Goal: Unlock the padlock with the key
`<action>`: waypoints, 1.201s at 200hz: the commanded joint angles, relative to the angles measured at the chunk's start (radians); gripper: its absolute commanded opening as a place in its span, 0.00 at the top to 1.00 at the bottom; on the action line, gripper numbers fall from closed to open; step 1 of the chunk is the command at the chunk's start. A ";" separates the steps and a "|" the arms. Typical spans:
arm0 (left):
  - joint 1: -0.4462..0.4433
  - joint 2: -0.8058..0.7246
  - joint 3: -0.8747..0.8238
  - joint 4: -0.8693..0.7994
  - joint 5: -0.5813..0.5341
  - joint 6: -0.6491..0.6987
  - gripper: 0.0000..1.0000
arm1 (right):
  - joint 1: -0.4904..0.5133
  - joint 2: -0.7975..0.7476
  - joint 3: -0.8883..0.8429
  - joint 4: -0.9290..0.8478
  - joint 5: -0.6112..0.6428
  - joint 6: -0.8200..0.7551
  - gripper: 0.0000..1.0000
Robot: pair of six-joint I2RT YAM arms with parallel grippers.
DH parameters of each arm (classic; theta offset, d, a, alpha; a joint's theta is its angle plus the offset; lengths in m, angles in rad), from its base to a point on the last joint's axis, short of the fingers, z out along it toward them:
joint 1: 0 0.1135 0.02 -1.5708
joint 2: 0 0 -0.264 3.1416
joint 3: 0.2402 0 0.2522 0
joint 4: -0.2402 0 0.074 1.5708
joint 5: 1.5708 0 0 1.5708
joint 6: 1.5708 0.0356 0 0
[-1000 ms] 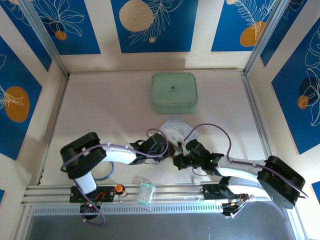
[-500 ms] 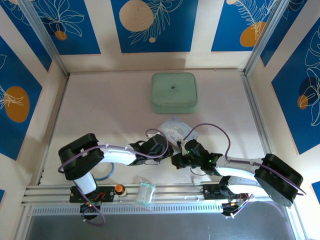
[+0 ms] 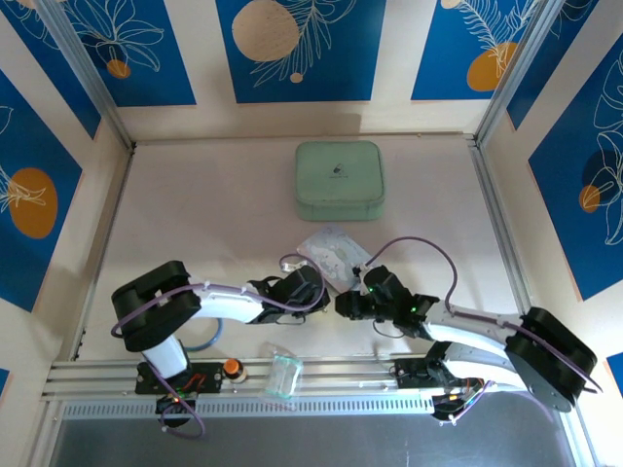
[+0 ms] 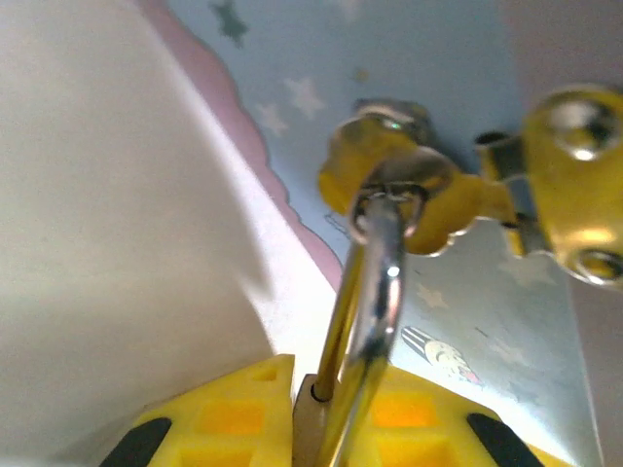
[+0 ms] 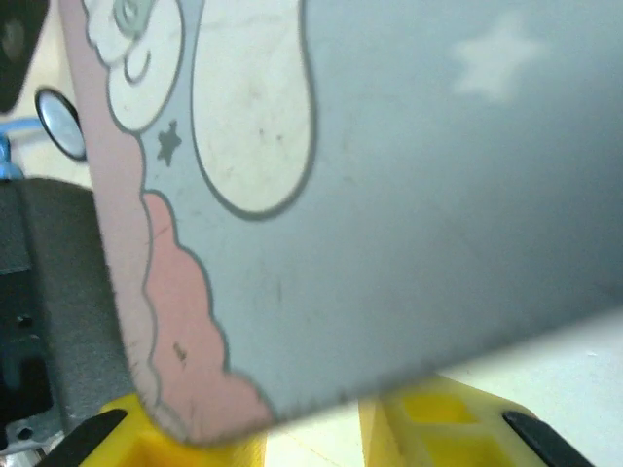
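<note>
The padlock (image 4: 313, 428) is a small brass body pinched between my left gripper's (image 4: 316, 438) yellow fingers. Its silver shackle (image 4: 375, 282) runs up through the yellow hasp (image 4: 389, 175) of the pale blue cartoon tin (image 4: 458, 78). From above, the left gripper (image 3: 317, 288) sits at the tin's (image 3: 334, 255) near edge, and the right gripper (image 3: 345, 303) is just beside it. In the right wrist view, the right gripper (image 5: 311, 443) stands open under the tin's lid (image 5: 389, 195), with bare table between its fingers (image 5: 438, 418). The key is hidden.
A mint green case (image 3: 339, 180) lies at the back centre. A clear plastic piece (image 3: 284, 375) and an orange knob (image 3: 232, 367) sit on the front rail. A round silver disc (image 5: 58, 122) on a blue tube lies left of the tin.
The right gripper's jaws have parted from shut to open. The tin has shifted and turned slightly to the left. The left gripper has closed further on the padlock.
</note>
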 commanded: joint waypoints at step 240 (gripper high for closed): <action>-0.182 0.190 0.480 -1.033 -0.461 0.299 0.76 | -0.096 -0.083 0.048 -0.210 0.181 0.059 0.67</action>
